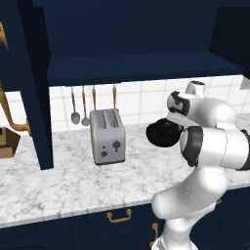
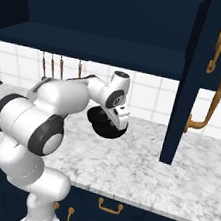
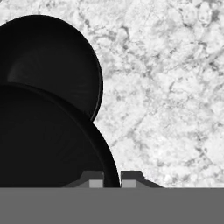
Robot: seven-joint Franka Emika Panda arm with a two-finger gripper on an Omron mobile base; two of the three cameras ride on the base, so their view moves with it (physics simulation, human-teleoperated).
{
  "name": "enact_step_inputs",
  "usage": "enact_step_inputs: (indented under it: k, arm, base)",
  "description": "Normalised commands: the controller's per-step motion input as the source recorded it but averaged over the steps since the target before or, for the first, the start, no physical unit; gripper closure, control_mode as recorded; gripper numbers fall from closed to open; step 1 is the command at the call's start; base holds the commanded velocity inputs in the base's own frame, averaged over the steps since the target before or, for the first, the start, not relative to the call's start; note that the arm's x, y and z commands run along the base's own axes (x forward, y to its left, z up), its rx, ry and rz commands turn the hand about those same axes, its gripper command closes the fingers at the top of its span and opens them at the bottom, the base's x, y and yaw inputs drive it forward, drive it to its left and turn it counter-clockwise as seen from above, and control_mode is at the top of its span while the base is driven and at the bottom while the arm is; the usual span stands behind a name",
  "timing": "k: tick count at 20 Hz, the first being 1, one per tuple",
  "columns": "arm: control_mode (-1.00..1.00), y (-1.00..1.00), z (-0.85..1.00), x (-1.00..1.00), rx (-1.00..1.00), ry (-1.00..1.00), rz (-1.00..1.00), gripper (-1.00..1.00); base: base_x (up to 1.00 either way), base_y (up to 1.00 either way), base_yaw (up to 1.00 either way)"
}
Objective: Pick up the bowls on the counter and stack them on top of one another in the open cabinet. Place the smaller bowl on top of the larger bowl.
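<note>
The wider glossy black round bowl (image 3: pixel 43 140) appears to be held off the white grey-veined marble counter (image 1: pixel 58 180), to the right of the silver toaster (image 1: pixel 108 135). In the hand view the two-finger gripper (image 3: pixel 112 178) has its dark tips close either side of that bowl's rim, so the jaws look pinched on the rim, though the contact itself is hard to make out. The lesser glossy black round bowl (image 3: pixel 52 65) lies beyond it, partly covered, probably down on the marble. The dark navy open cabinet (image 1: pixel 141 68) sits directly above and farther back; its shelf edge overhangs the bowl, so the lift needs room outward before going up and in.
</note>
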Motion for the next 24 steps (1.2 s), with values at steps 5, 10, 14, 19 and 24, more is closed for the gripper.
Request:
enact_step_inputs:
  k: [5,10,14,19,24]
  arm:
    - [-1.00,0.00,-0.40,0.43,-0.01,0.00,0.00,1.00]
    - [-1.00,-0.10,-0.28,0.21,0.00,0.00,0.00,1.00]
    - [-1.00,0.00,-0.34,0.28,0.00,0.00,0.00,1.00]
    - [-1.00,0.00,-0.36,0.29,0.00,0.00,0.00,1.00]
    - [-1.00,0.00,-0.29,0.09,0.00,0.00,0.00,1.00]
  base:
    - [0.00,0.00,0.00]
    - [0.00,0.00,0.00]
    - [0.00,0.00,0.00]
    - [0.00,0.00,0.00]
    - [0.00,0.00,0.00]
